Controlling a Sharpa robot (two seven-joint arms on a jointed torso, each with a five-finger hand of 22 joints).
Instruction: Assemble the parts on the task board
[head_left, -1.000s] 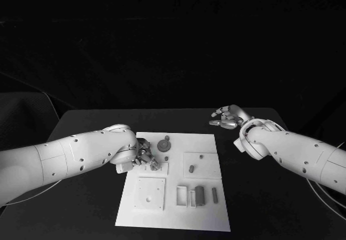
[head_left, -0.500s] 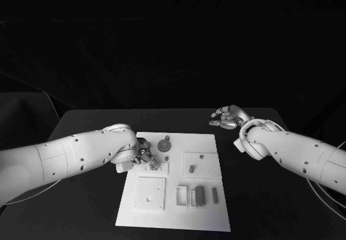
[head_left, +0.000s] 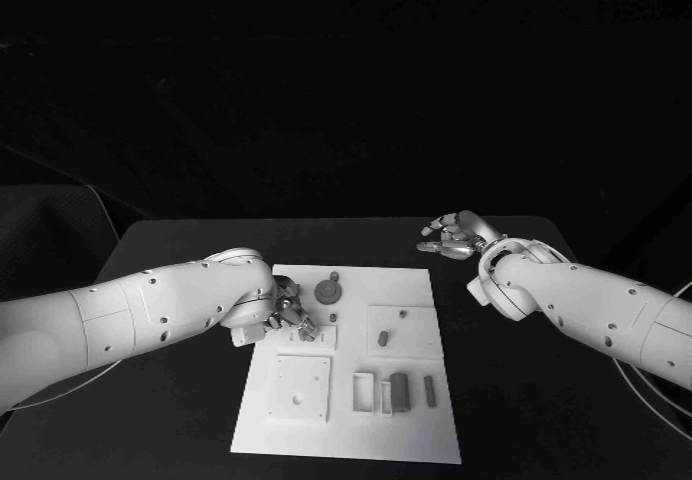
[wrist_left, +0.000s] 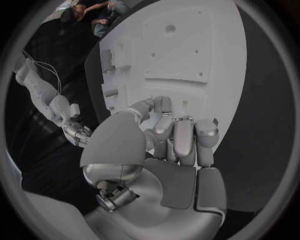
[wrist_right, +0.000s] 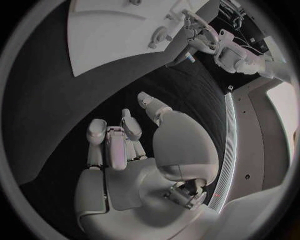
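Left robot hand (head_left: 286, 312) curls over the task board (head_left: 411, 415), its hold hidden; right robot hand (head_left: 456, 237) hovers curled, empty. Blind fingertip work risks knocking the round part (head_left: 330, 292).

The white board (head_left: 353, 400) lies in the middle of the black worktop (head_left: 173, 245). The left hand (head_left: 286, 312) is down at the board's far-left part, fingers curled over a small raised block there; whether it grips anything cannot be told. Just beside it lies a round gear (head_left: 330, 292), with a small peg (head_left: 333, 317) near it. Mid-board, a square plate (head_left: 402, 330) carries a short pin (head_left: 384, 338). Nearer the robot lie a flat plate with a hole (head_left: 300, 387) and a dark bar (head_left: 400, 388). The right hand (head_left: 456, 236) hovers well apart over the worktop's far right, fingers curled, holding nothing visible.
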